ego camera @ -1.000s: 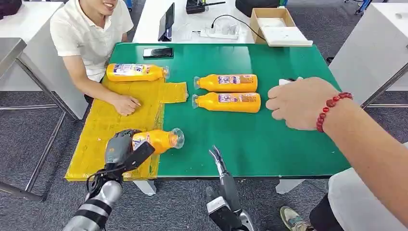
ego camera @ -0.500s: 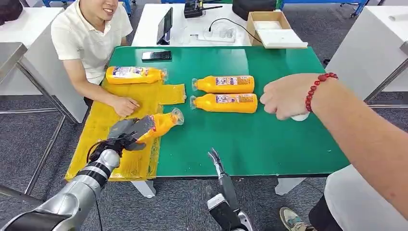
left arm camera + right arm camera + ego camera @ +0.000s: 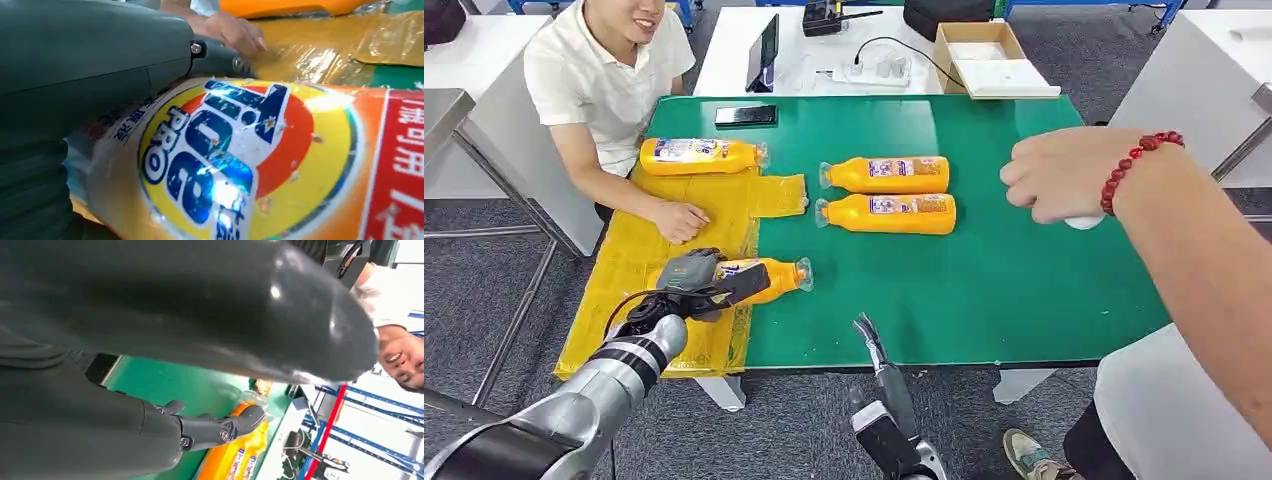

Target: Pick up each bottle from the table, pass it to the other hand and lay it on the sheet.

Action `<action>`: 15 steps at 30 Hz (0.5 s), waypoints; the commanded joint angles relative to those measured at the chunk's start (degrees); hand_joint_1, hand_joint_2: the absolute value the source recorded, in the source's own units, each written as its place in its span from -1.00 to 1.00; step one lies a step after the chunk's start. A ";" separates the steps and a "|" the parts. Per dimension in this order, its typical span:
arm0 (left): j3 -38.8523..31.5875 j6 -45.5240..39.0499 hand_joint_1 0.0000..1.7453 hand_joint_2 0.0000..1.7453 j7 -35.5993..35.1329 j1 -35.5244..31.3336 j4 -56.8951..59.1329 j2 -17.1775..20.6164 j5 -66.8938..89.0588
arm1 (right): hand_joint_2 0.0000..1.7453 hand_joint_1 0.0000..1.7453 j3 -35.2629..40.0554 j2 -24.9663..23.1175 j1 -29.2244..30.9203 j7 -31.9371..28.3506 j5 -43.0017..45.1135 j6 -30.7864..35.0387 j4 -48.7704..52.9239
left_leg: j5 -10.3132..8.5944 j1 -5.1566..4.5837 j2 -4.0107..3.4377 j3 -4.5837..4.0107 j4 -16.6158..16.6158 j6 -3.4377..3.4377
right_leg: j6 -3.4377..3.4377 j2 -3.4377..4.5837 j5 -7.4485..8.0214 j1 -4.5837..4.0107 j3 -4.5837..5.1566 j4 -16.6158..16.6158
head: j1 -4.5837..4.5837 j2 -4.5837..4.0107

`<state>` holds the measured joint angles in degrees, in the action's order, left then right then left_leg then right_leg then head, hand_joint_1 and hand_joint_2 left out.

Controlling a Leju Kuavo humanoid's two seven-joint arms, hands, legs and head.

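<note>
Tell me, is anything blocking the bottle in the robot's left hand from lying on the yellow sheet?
No. The left hand holds the bottle right over the yellow sheet's edge; the person's hand rests farther back.

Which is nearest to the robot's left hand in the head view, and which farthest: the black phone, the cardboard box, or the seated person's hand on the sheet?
From the left hand:
1. Person's hand, on the yellow sheet, just beyond.
2. Black phone, at the table's far edge.
3. Cardboard box, on the white table, far right.

A lab or workshop: grey carpet floor (image 3: 484,290), white benches (image 3: 824,60), blue racking (image 3: 360,435)
</note>
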<state>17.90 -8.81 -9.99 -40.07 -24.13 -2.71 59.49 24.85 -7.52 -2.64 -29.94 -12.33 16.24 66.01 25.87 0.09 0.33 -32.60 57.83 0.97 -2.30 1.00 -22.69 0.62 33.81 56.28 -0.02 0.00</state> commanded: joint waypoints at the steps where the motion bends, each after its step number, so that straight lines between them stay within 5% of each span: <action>1: 1.12 0.36 -1.00 1.00 4.17 3.83 1.57 -1.81 -2.16 | -1.00 -1.00 -3.29 -0.54 1.25 0.26 -1.06 0.99 -4.66 | -0.08 -0.02 0.04 -0.03 -0.08 -0.03 | 0.04 -0.12 0.04 0.01 0.00 -0.08 | 0.00 -0.02; 7: -7.64 4.71 -1.00 1.00 18.40 9.20 -4.94 -2.67 -17.89 | -1.00 -1.00 -3.32 -0.74 1.75 -0.76 -1.49 1.17 -7.25 | -0.09 -0.07 0.06 0.08 -0.13 0.02 | 0.02 -0.06 0.02 0.03 -0.11 -0.11 | 0.00 0.00; 15: -8.79 10.36 -1.00 1.00 26.33 17.07 -20.76 -1.43 -34.34 | -1.00 -1.00 -2.91 -0.09 1.33 -1.67 -0.44 2.55 -7.17 | -0.13 -0.12 0.50 -0.03 -0.14 0.07 | -0.23 -0.43 -0.15 0.08 -0.13 -0.14 | 0.00 0.00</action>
<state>13.10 -3.09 12.30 -33.57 -32.04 -4.65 35.05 23.15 -7.82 -2.63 -31.21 -13.53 17.62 63.08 25.74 -0.03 1.16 -32.77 57.83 1.10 -2.60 0.36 -22.91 0.72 33.70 56.28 -0.02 0.00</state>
